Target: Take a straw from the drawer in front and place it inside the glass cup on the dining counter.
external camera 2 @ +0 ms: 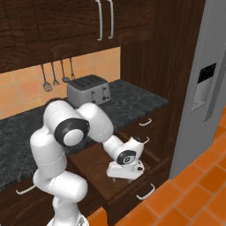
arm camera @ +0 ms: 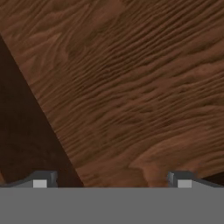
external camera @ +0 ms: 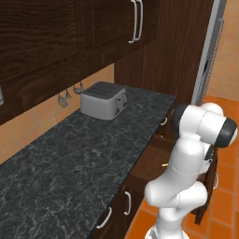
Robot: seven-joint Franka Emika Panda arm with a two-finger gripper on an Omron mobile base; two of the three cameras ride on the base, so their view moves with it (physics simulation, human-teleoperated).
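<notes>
Drawer (external camera 2: 95,165) is pulled out under the black speckled bench (external camera: 70,158), arm reaching down inside. Gripper (external camera 2: 125,175) hangs low over the drawer floor, jaws spread wide w/ nothing between them; hand view shows bare wood grain between the tips. A thin pale sliver at the arm's elbow in the left base view may be the straw (external camera: 164,165), can't confirm. Step in hand looks like locating & grasping it. Best: centre jaws across the stick before closing, lift level.
</notes>
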